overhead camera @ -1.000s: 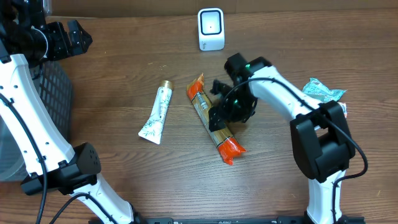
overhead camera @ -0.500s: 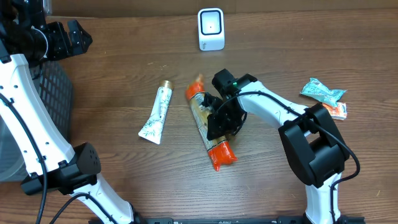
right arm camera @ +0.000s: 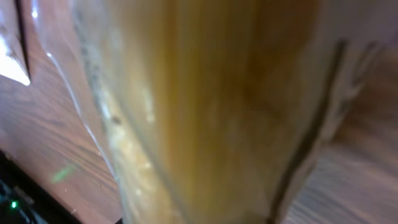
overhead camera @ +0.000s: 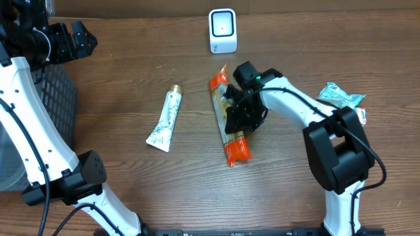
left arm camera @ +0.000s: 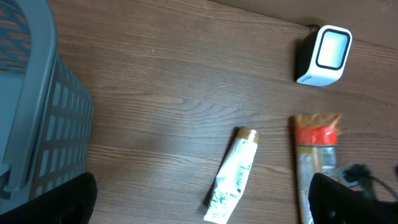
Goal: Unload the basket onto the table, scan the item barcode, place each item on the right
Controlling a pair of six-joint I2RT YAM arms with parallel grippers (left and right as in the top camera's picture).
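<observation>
From overhead, my right gripper (overhead camera: 236, 115) covers the middle of the packet (overhead camera: 235, 147) it clamps, so its own fingertips and the wrapper beneath are hidden. In the right wrist view that packet fills the frame as a brown-yellow blur with no print I can read. In the left wrist view the packet runs off the bottom edge, the basket (left arm camera: 43, 124) is cut by the left edge, my left gripper (overhead camera: 82, 39) shows only its fingers (left arm camera: 68, 205) as dark stubs in the bottom corners, and the tube (left arm camera: 233, 180) carries lettering too small to read.
</observation>
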